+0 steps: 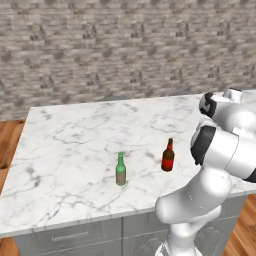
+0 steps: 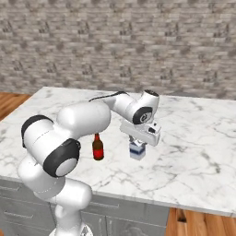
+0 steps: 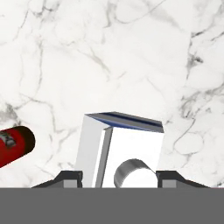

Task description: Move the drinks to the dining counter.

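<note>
While the milk carton (image 3: 120, 151) stands on the dining counter (image 3: 131, 52), the gripper (image 3: 119, 177) has it between 2 open fingers.

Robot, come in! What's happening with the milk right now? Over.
Gripper open around milk carton, standing on dining counter. Beer bottle beside, green bottle farther off. Nothing blocking.

1 green glass bottle (image 1: 120, 170), 1 red-brown beer bottle (image 1: 168, 156), 1 milk carton (image 2: 137, 150), 1 dining counter (image 1: 75, 135).
</note>
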### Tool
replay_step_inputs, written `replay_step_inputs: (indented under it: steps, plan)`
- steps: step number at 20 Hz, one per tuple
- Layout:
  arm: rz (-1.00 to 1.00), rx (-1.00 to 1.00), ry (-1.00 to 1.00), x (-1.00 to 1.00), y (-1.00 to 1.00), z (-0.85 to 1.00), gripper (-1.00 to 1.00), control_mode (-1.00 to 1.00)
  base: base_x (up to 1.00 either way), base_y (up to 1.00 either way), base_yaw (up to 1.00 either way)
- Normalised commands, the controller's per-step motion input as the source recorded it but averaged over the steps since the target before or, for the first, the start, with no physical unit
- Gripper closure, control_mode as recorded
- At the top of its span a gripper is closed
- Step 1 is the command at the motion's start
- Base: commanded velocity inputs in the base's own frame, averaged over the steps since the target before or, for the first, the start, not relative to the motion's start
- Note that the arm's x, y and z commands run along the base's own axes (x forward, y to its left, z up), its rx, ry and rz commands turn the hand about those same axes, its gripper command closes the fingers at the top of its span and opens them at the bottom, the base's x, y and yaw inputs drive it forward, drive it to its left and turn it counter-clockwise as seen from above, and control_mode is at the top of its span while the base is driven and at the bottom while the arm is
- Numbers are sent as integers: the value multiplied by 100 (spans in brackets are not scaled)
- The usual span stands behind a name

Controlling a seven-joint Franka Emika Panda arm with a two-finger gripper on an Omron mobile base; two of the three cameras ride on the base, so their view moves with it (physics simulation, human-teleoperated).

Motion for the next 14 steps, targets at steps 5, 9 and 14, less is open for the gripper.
replay_step_inputs:
  steps: [5,9,14]
  plan:
    - [0,2,-12,-7,12,0,100,-100,0,0,0]
    - [0,0,-8,0,22,-5,100,-100,0,0,0]
    - [0,-2,-3,0,17,-8,100,-100,0,0,0]
